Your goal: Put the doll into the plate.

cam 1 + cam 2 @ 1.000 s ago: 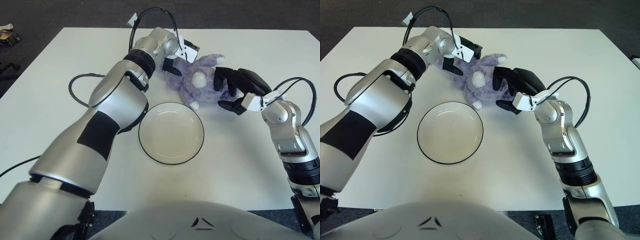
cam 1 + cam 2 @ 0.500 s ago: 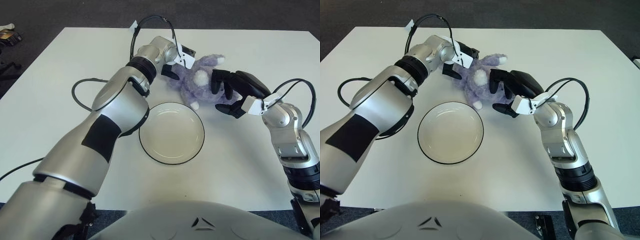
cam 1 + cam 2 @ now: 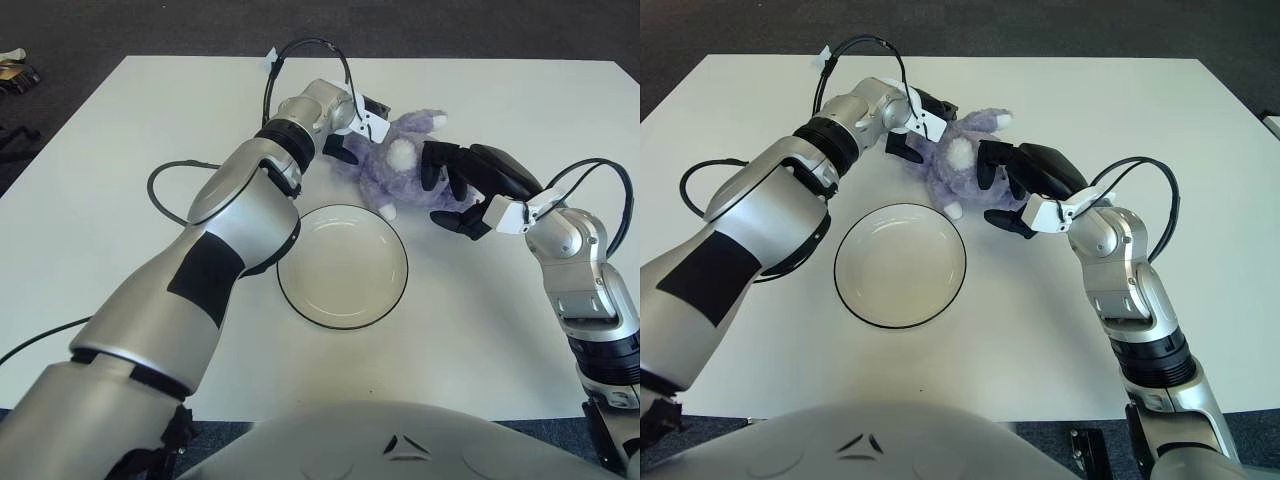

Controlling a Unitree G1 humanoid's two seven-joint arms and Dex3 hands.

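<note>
The purple plush doll [image 3: 396, 166] lies on the white table just beyond the plate [image 3: 343, 268], a white dish with a dark rim and nothing in it. My left hand [image 3: 353, 127] reaches across to the doll's left end, its black fingers [image 3: 336, 148] spread open at the head. My right hand [image 3: 449, 196] comes in from the right. Its fingers [image 3: 443, 166] lie over the doll's right side, with the thumb low beside it. The doll lies between both hands and touches the table.
A black cable [image 3: 163, 178] loops on the table to the left of the plate. Another cable [image 3: 600, 170] arcs over my right wrist. The table's far edge [image 3: 400, 58] runs close behind the doll, with dark floor beyond.
My right hand has slid left, its fingers further over the doll. My left hand has come down slightly at the doll's head. The doll has barely moved.
</note>
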